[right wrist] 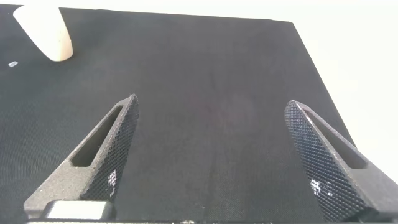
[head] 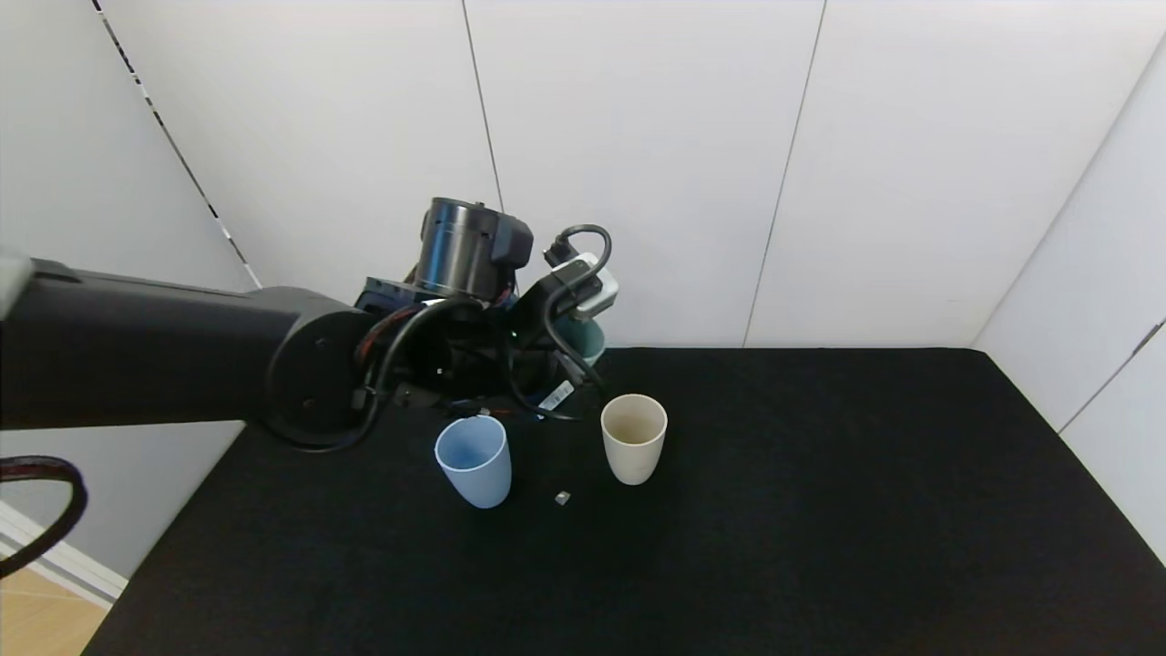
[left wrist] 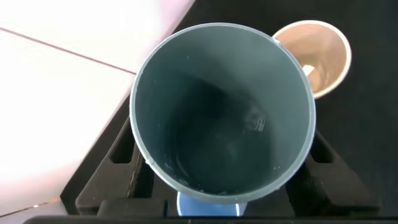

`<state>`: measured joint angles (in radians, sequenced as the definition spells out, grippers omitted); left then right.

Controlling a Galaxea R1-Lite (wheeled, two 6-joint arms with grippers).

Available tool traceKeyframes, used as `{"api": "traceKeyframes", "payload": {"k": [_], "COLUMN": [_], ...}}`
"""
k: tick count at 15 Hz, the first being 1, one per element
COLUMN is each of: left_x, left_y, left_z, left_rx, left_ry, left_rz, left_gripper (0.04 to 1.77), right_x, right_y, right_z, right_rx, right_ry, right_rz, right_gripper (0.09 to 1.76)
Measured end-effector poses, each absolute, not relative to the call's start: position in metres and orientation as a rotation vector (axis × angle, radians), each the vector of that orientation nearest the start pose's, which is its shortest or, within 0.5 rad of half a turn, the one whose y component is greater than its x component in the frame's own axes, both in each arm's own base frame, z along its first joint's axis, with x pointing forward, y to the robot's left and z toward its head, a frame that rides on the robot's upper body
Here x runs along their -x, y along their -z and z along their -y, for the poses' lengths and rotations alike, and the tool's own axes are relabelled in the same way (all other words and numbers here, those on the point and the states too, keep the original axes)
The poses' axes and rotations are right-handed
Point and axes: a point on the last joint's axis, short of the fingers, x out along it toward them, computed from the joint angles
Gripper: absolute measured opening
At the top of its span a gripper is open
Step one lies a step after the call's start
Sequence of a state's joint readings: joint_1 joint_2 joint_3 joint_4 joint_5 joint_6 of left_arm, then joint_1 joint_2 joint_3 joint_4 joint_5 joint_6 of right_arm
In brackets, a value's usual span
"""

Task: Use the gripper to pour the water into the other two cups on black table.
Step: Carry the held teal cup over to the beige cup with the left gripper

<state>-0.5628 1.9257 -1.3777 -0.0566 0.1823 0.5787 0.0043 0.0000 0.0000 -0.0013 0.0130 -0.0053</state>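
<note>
The left tool [left wrist: 221, 205] was clamped on a teal cup [left wrist: 221, 109], held above the black desk [head: 820, 510] at about 11 o'clock from the cream cup [head: 633, 437]. The light blue cup [head: 474, 460] stood at the cream cup's 9 o'clock, apart. The right tool [right wrist: 214, 155] hovered over the desk, fingers spread wide.

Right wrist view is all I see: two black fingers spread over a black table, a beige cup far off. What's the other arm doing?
Observer: The left gripper holds a teal cup near the wall, behind the other cups.
Visitor: Any more cups?
Observer: A light blue cup stands left of the beige cup, apart from it.
Visitor: Which is nearer the teal one?
Observer: In the left wrist view, the light blue cup peeks out just past the teal cup's rim.
</note>
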Motion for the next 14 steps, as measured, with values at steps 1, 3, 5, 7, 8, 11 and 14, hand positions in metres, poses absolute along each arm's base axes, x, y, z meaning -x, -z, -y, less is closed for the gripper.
{"api": "traceKeyframes", "payload": {"k": [1, 3, 5, 7, 8, 11, 14], "left_x": [-0.331, -0.341, -0.35, -0.355, -0.357, -0.364, -0.366], "left_y": [-0.2, -0.19, -0.18, -0.172, -0.17, -0.167, -0.169], "left_z": [0.206, 0.213, 0.218, 0.221, 0.222, 0.226, 0.228], "left_rx": [-0.757, -0.794, -0.855, -0.936, -0.979, -1.048, -1.109], "left_ry": [0.491, 0.472, 0.453, 0.459, 0.45, 0.432, 0.451], "left_rz": [-0.353, -0.369, -0.383, -0.385, -0.385, -0.39, -0.412], "left_gripper": [1.16, 1.16, 1.16, 1.16, 1.16, 1.16, 1.16], "right_x": [0.023, 0.023, 0.023, 0.023, 0.023, 0.023, 0.023], "right_y": [-0.076, -0.076, -0.076, -0.076, -0.076, -0.076, -0.076], "right_z": [0.0, 0.0, 0.0, 0.0, 0.0, 0.0, 0.0], "right_rx": [0.005, 0.006, 0.006, 0.006, 0.006, 0.005, 0.006], "right_ry": [-0.018, -0.017, -0.017, -0.017, -0.017, -0.017, -0.017], "right_rz": [0.001, 0.001, 0.001, 0.002, 0.001, 0.001, 0.001], "right_gripper": [1.71, 1.71, 1.71, 1.71, 1.71, 1.71, 1.71]}}
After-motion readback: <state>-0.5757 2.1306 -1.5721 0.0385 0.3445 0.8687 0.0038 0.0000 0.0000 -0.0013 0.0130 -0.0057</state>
